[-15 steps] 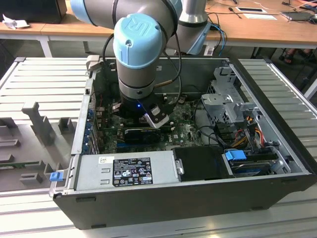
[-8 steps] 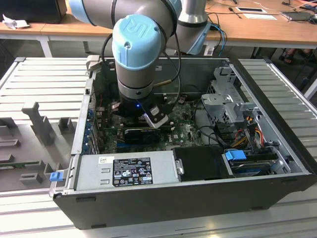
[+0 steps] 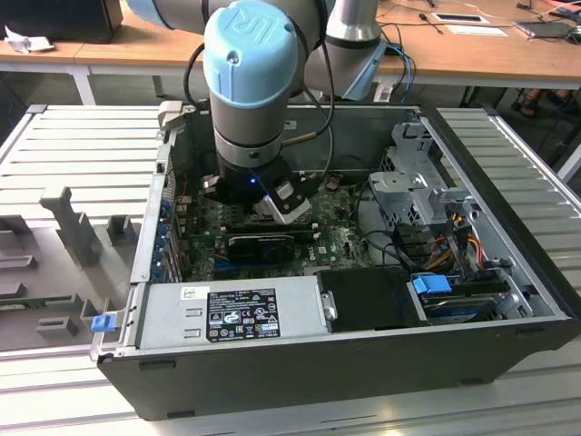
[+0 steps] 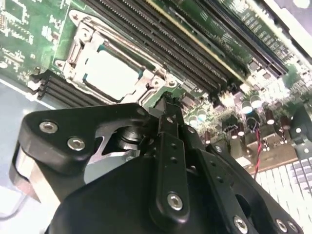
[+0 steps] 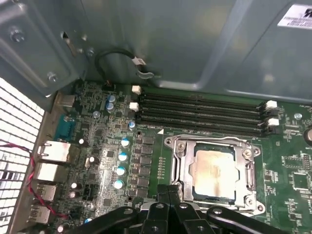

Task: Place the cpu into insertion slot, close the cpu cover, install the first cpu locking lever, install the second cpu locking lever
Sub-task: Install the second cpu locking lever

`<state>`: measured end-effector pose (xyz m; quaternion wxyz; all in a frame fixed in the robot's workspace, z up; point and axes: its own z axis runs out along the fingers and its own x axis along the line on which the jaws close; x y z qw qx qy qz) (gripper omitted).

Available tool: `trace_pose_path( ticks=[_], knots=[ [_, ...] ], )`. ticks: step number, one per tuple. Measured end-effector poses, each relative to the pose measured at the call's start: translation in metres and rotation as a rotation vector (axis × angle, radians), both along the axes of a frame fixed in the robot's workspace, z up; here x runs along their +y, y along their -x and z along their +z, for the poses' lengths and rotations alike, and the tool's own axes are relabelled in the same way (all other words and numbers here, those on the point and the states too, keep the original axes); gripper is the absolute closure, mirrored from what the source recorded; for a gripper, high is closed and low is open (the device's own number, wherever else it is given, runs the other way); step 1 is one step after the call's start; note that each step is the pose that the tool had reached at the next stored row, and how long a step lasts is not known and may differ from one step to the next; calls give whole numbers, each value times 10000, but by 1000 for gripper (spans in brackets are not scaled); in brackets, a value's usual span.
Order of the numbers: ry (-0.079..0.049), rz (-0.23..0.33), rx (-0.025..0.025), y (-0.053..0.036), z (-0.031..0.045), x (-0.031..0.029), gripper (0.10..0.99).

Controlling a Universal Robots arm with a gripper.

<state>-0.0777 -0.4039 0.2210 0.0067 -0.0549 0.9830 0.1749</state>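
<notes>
Nearest in both wrist views: one gripper (image 5: 168, 192), fingers pressed together on nothing, tips just beside the insertion slot (image 5: 175, 168). Beyond: one cpu (image 5: 213, 168) seated in that slot, one cpu cover (image 5: 249, 170) closed around it; four memory slots (image 5: 200, 113) farther back. Exterior view alone: the open computer case (image 3: 300, 359) on a slatted table (image 3: 82, 145).

The exterior view looks down, from fairly far, into the open computer case (image 3: 363, 300) with the arm at upper centre. Both wrist views sit close above the motherboard (image 5: 102, 146), apparently from opposite sides, sharing the cpu (image 5: 213, 168) (image 4: 109, 73) and memory slots (image 5: 200, 114).
</notes>
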Motion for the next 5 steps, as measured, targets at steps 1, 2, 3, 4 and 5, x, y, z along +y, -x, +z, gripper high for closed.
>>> trace_pose_path(
  ticks=[1, 2, 3, 4, 5],
  knots=[
    [-3, 0, 0, 0, 21, 0, 980],
    [-6, 0, 1, 0, 35, 0, 980],
    [-9, 0, 0, 0, 35, 0, 980],
    [-10, 0, -1, 0, 35, 0, 980],
    [-13, 0, -1, 0, 34, 1, 980]
  ],
)
